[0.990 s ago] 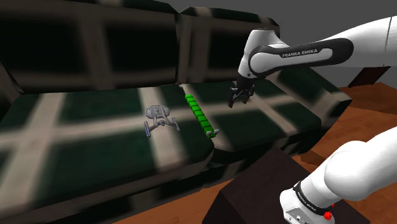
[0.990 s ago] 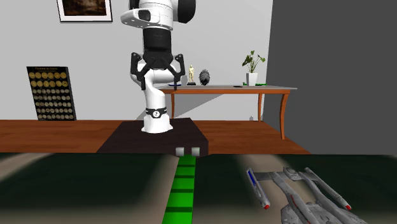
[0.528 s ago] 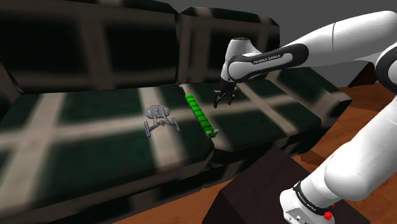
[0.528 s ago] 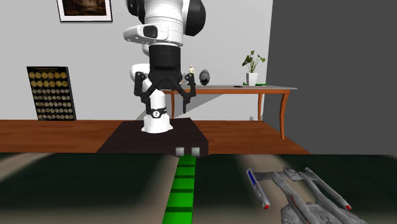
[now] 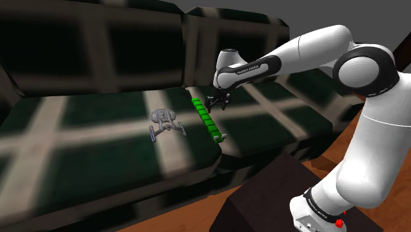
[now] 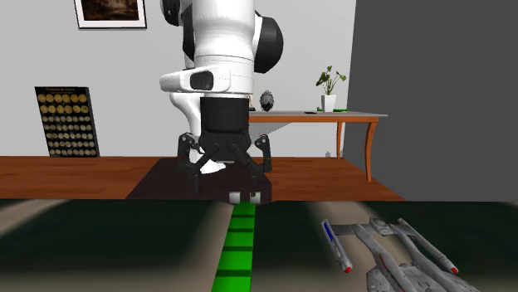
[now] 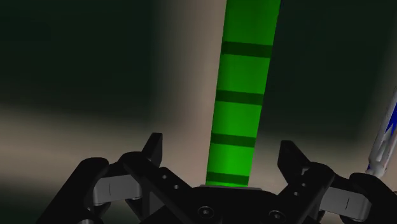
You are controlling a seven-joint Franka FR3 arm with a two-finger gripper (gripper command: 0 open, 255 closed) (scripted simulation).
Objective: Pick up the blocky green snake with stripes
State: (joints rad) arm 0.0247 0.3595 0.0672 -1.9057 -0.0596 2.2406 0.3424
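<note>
Snake [image 5: 207, 120] [image 7: 242, 108]: green, blocky, dark-striped. It lies straight on the sofa [image 5: 99, 112] seat, right under my claw [image 5: 215, 105] [image 7: 222, 149], and its length runs out ahead of the palm.
Claw: spread wide and holding nothing. It hangs just above the snake, not touching it.
Fingers [image 7: 153, 147]: one stands on each side of the narrow body. I judge this is so they can close on its flat sides.
Spaceship [image 5: 166, 122]: beside the snake, off to one side of the claw, apart from it.
Next: I would lower straight down, then close.
</note>
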